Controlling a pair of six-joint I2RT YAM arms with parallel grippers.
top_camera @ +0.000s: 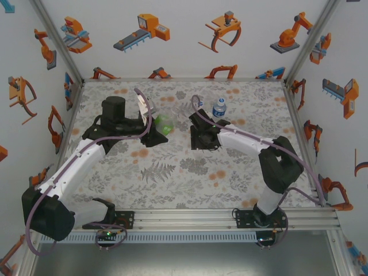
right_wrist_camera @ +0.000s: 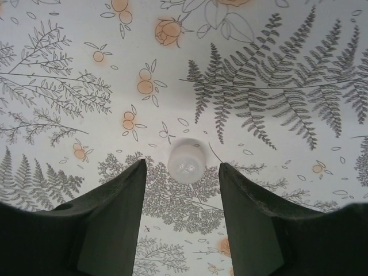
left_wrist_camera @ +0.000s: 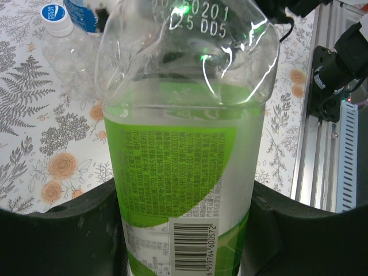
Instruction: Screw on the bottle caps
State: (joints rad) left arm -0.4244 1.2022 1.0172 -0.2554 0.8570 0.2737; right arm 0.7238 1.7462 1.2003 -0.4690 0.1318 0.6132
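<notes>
My left gripper (top_camera: 152, 131) is shut on the green-labelled bottle (left_wrist_camera: 184, 144), whose body sits clamped between both black fingers (left_wrist_camera: 75, 230); the top view has that green bottle (top_camera: 165, 123) at the table's middle back. A white bottle cap (right_wrist_camera: 187, 164) lies on the floral cloth just beyond and between my right gripper's (right_wrist_camera: 181, 172) fingertips, touching neither. That right gripper (top_camera: 202, 138) stands open. The blue-labelled bottle (top_camera: 219, 109) stands upright behind it. A clear bottle (left_wrist_camera: 66, 52) with a blue-and-white cap (left_wrist_camera: 53, 12) lies beyond the green one.
The floral cloth (top_camera: 172, 172) covers the table. Aluminium rails (top_camera: 230, 218) run along the near edge and show at the right of the left wrist view (left_wrist_camera: 322, 144). White walls with orange robot pictures (top_camera: 184, 34) enclose the back and both sides.
</notes>
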